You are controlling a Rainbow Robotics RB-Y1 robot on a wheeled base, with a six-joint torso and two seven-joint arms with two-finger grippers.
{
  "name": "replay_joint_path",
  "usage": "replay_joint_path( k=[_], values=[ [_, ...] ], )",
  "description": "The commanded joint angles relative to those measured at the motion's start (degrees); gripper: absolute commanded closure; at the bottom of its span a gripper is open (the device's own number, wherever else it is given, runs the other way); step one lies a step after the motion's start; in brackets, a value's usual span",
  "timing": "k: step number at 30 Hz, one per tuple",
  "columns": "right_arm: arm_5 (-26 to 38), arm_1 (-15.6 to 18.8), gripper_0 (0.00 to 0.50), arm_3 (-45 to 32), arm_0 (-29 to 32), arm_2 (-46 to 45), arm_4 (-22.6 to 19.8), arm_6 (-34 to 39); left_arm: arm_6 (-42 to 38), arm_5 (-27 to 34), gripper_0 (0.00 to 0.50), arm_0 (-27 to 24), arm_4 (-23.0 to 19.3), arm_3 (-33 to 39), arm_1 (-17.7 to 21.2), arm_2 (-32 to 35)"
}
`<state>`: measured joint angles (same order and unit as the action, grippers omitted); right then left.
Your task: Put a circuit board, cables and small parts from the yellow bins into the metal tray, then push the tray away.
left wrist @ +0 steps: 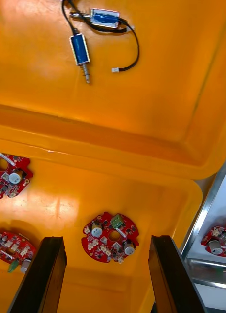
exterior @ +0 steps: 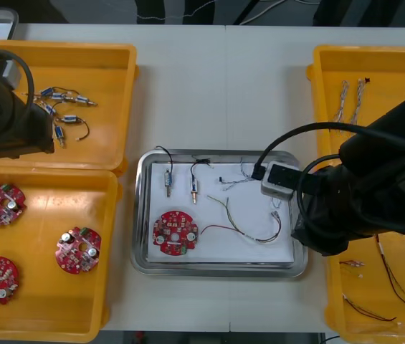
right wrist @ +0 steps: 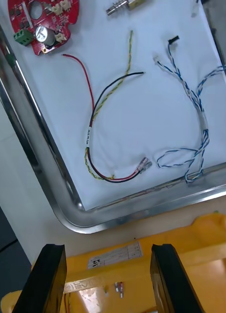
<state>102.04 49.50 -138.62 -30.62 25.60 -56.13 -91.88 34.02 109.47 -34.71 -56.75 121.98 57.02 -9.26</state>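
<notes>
Light table (exterior: 259, 64) | white-lined metal tray (exterior: 216, 269): round red circuit board (exterior: 175, 233) at 7 o'clock | left gripper (left wrist: 107, 244), right gripper (right wrist: 107, 254) released

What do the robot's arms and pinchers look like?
Both arms are bulky and black: the left arm, the right arm. The right arm carries a small pale grey box with a thick black cable looping from it. The left gripper and right gripper each have two flat, black, square-tipped fingers.
</notes>
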Motion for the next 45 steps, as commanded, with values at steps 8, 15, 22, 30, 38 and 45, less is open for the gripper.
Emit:
replay_joint_path(
  k=[8, 15, 22, 30, 38, 45],
  values=[
    [-0.4, -7.4, 0.0, 0.7, -7.5, 14.2, 7.6, -5.4, 16.3, 0.5, 0.0, 10.2, -1.3, 3.1, 2.5, 14.1],
    [-1.8, -10.7, 0.0, 4.6, -9.3, 20.5, 11.2, -5.2, 22.1, 0.5, 0.0, 13.3, -1.6, 3.4, 1.2, 19.3],
    [-6.4, -12.4, 0.0, 8.9, -10.6, 26.6, 13.9, -4.4, 23.9, 0.5, 0.0, 15.9, -1.5, 4.3, 0.4, 22.6],
    [-9.7, -13.8, 0.0, 12.8, -11.8, 33.4, 16.0, -3.3, 25.7, 0.5, 0.0, 17.1, 0.1, 5.4, -1.9, 24.0],
    [-9.9, -15.3, 0.0, 13.2, -12.4, 39.4, 21.7, -1.6, 27.3, 0.5, 0.0, 17.8, 2.5, 6.3, -4.3, 24.0],
    [-9.8, -15.9, 0.0, 13.5, -12.4, 42.4, 24.8, -0.1, 28.2, 0.5, 0.0, 18.3, 4.2, 7.0, -6.0, 24.0]
  ],
)
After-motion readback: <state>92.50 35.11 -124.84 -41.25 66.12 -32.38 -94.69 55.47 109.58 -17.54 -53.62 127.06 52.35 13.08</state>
